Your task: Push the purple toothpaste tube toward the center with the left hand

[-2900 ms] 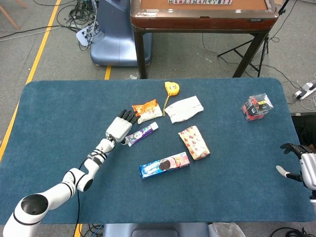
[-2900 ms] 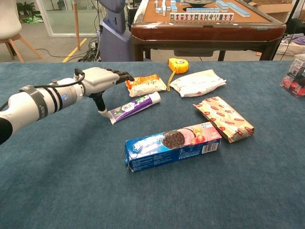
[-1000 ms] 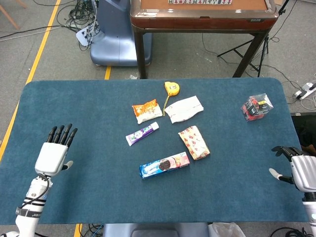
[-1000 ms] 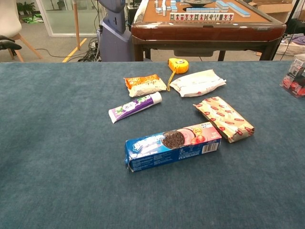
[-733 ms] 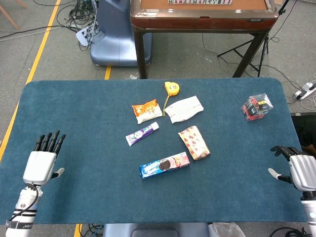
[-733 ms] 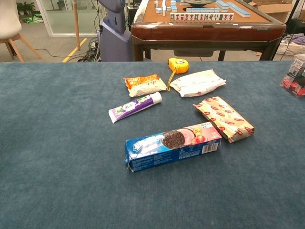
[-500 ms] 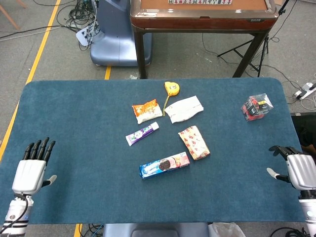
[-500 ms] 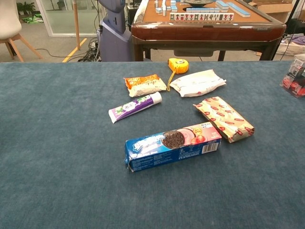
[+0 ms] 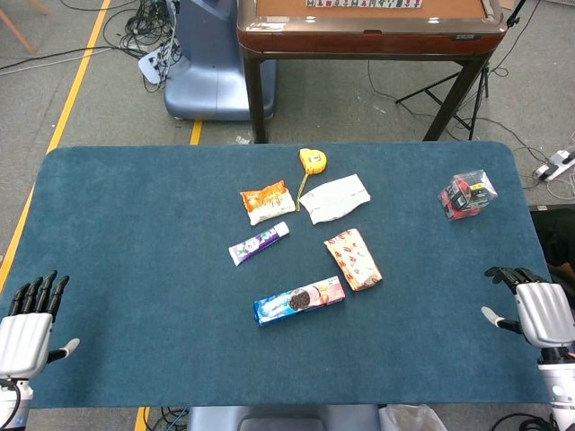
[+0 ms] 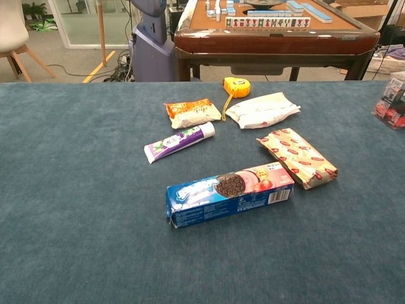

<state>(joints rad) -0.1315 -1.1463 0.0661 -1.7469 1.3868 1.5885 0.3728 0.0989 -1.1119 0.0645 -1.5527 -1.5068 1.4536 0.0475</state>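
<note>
The purple toothpaste tube (image 9: 258,243) lies mid-surface among snacks, apparently pushed already. The left robot hand (image 9: 25,330) is spread and empty at the surface's (image 9: 135,224) edge.

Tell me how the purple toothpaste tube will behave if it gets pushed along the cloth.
The toothpaste tube lies flat, so it will probably slide or pivot rather than tip. Its round cap end might let it roll a little. The fuzzy blue tabletop likely adds drag.
</note>
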